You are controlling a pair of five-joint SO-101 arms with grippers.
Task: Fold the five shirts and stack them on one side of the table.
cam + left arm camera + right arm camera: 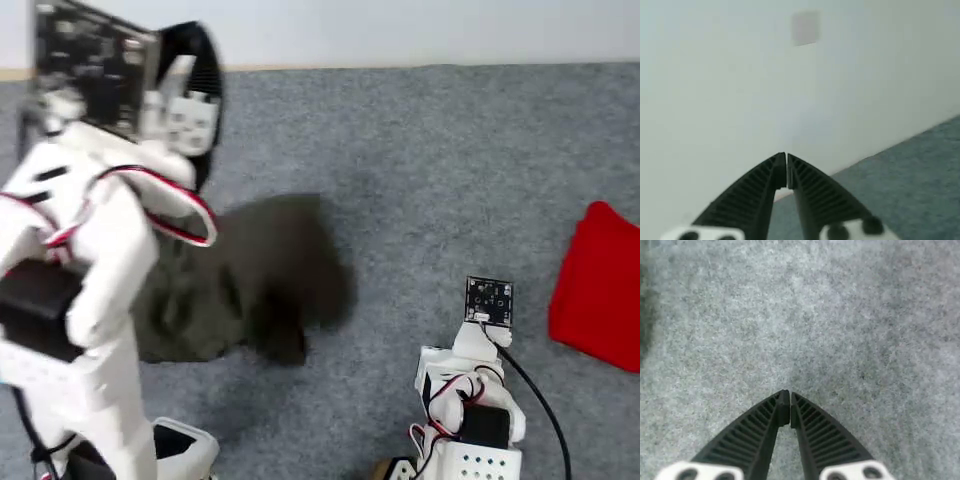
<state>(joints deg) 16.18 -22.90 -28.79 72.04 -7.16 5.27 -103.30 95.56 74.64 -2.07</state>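
Note:
A dark olive shirt (245,285) lies crumpled on the grey felt table left of centre, partly hidden under the raised left arm (90,240). A folded red shirt (600,290) rests at the right edge. My left gripper (786,159) is shut with nothing in it, lifted high and pointing at the white wall. My right gripper (786,396) is shut and empty, hovering over bare grey felt near the front of the table; its arm (470,400) sits folded low at the front right.
The grey felt table (420,180) is open in the middle and back. A pale wall (400,30) runs behind the table's far edge. The left arm's base (170,450) stands at the front left.

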